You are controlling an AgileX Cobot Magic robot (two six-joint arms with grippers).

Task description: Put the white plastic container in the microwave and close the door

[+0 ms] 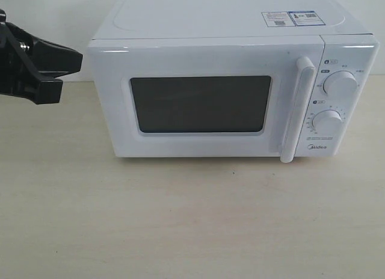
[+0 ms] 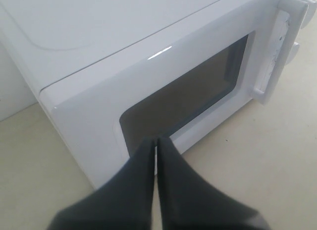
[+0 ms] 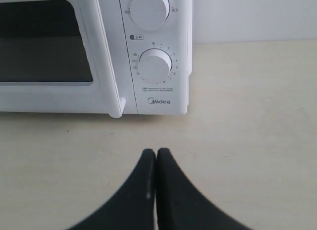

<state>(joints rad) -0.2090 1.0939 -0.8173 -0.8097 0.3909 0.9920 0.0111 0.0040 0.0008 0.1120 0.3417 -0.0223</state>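
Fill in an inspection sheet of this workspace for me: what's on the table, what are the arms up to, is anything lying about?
Surface: pale beige table, bare in front of the microwave.
Job's things: microwave stands on the table; door shut, nothing on its handle; white plastic container not seen in any view, and the dark window shows nothing inside.
Clutter: nothing seen.
Grippers: left gripper shut, empty, near the door's edge away from the handle; right gripper shut, empty, above the table in front of the dials.
Cables: nothing seen.
Surroundings: white wall behind.
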